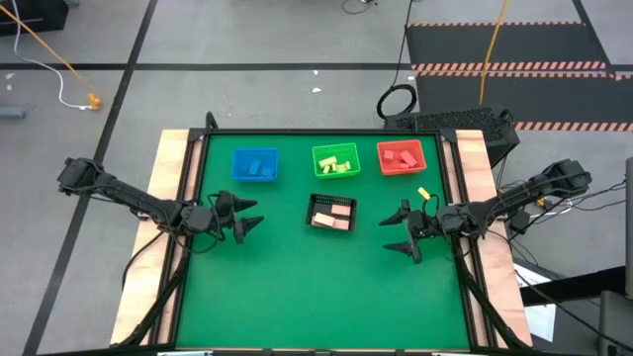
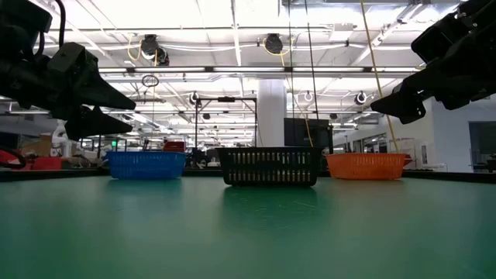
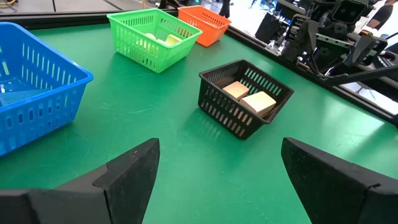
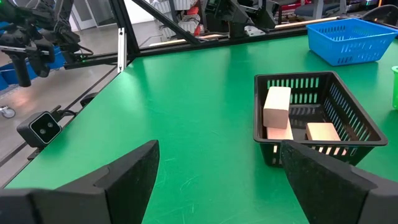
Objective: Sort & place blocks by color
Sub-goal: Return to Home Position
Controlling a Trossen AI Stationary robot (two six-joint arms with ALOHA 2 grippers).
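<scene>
Tan blocks (image 1: 332, 216) lie in the black mesh tray (image 1: 331, 201) at the table's middle; they also show in the left wrist view (image 3: 249, 98) and the right wrist view (image 4: 277, 107). Blue blocks (image 1: 259, 166) lie in the blue tray (image 1: 237, 166), yellow-green blocks (image 1: 337, 163) in the green tray (image 1: 318, 162), red blocks (image 1: 400, 157) in the red tray (image 1: 419, 158). My left gripper (image 1: 252, 218) is open and empty left of the black tray. My right gripper (image 1: 394, 229) is open and empty right of it.
The three coloured trays stand in a row along the far side of the green mat (image 1: 326, 287). Wooden boards (image 1: 163, 227) edge the mat left and right. The near half of the mat is bare green.
</scene>
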